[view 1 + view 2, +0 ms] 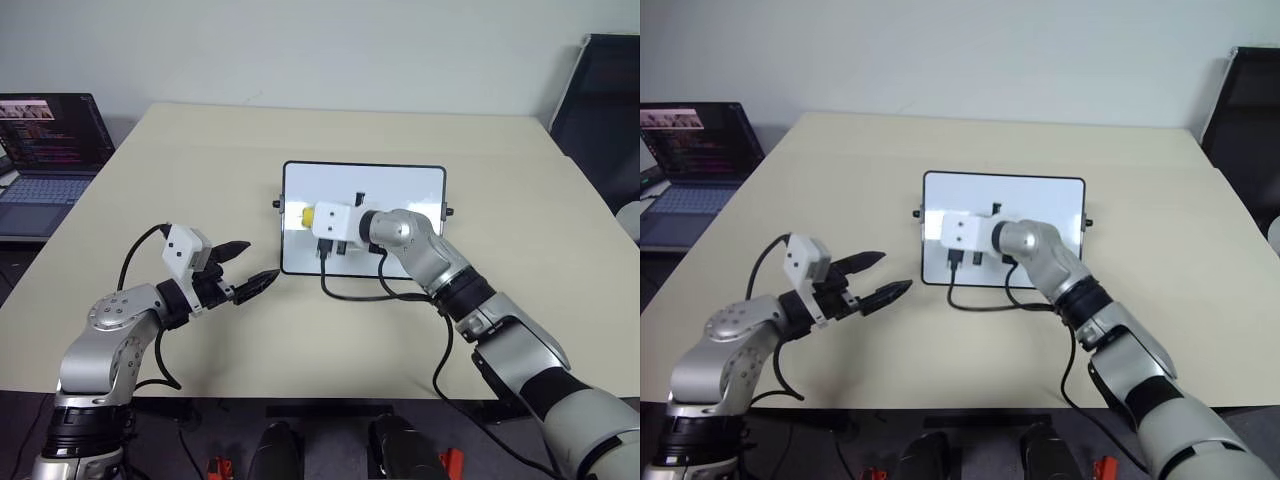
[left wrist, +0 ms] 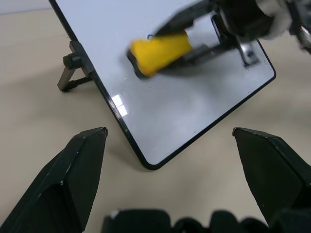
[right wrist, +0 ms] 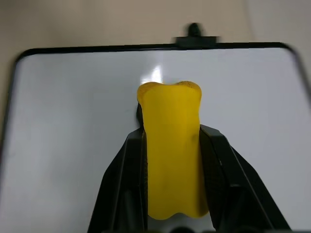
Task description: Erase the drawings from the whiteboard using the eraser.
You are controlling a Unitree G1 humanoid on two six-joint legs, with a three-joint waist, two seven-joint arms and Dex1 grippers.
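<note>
Laptop (image 1: 48, 160) is sitting at the upper left of the frame, off the table (image 1: 200, 160). Lower left, the left gripper (image 1: 243, 268) is hovering with fingers spread, holding nothing. At centre, one whiteboard (image 1: 400, 190) is propped up on its stand while the right gripper (image 3: 172, 145) is pinching one yellow eraser (image 1: 297, 214) against its left part. One small mark (image 2: 150, 36) is showing beside the eraser; pushing sideways could be sliding the unheld board.

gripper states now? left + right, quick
Left gripper: open, holding nothing, hovering over the table.
Right gripper: shut on the yellow eraser, over the whiteboard.
</note>
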